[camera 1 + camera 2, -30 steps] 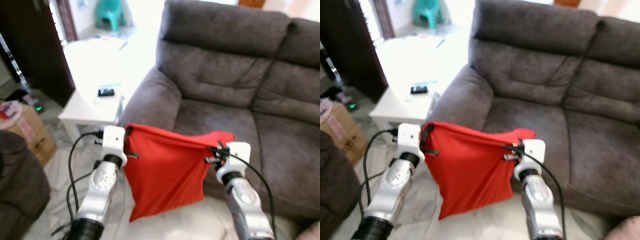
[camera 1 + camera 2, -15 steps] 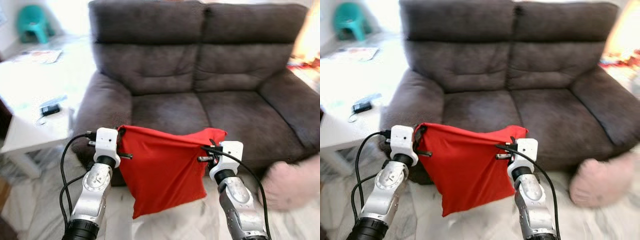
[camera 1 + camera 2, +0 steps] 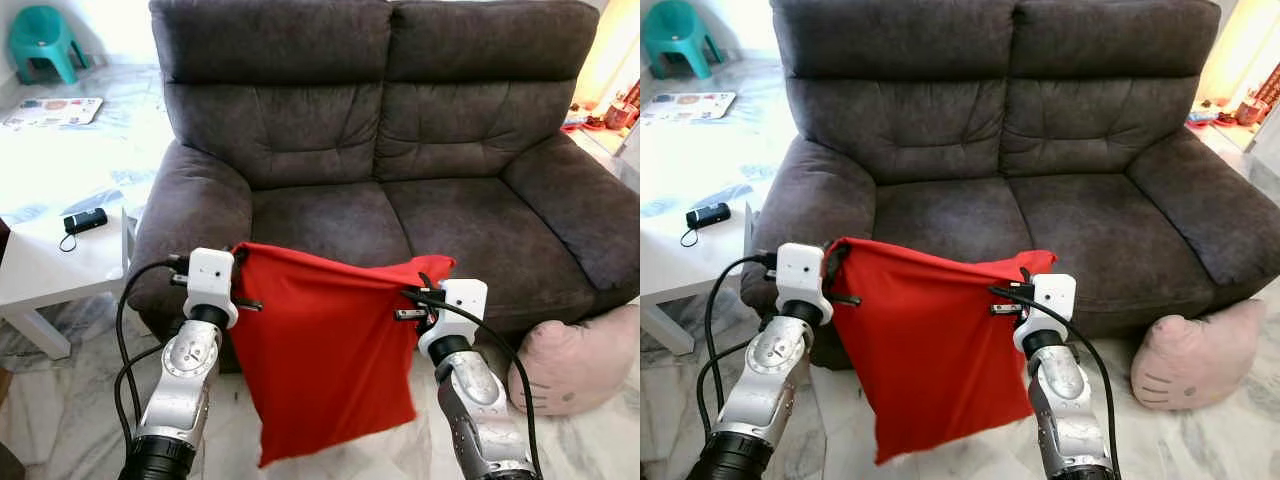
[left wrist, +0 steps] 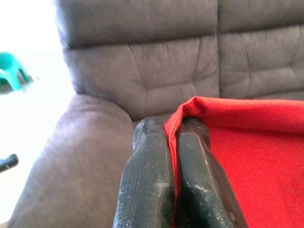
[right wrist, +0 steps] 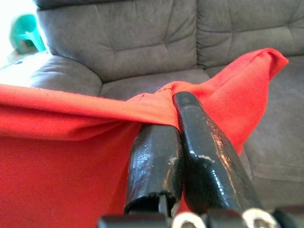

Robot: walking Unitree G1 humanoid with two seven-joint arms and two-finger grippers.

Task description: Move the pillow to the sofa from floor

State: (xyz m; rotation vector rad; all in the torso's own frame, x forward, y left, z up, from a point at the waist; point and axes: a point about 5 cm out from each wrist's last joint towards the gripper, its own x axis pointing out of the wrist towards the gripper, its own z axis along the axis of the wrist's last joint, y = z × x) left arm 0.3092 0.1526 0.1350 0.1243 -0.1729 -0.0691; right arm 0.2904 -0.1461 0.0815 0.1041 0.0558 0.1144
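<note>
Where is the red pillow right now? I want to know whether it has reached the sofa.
Not yet: the red pillow hangs in front of the sofa, down past its seat edge, held at its top corners by the left gripper and right gripper.

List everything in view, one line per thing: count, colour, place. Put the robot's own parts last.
Pillow: one, red, limp, hanging between both grippers in front of the sofa.
Sofa: one, dark grey, two seats, straight ahead.
Cat-face cushion: one, pink, on the floor by the sofa's right end.
Side table: one, white, left of the sofa.
Small device: one, black, on the side table.
Plastic stool: one, teal, far back left.
Flat printed item: one, pale, far left; what it lies on is washed out.
Left gripper: black jaws shut on the pillow's left top corner.
Right gripper: black jaws shut on the pillow's top edge near the right corner.
</note>
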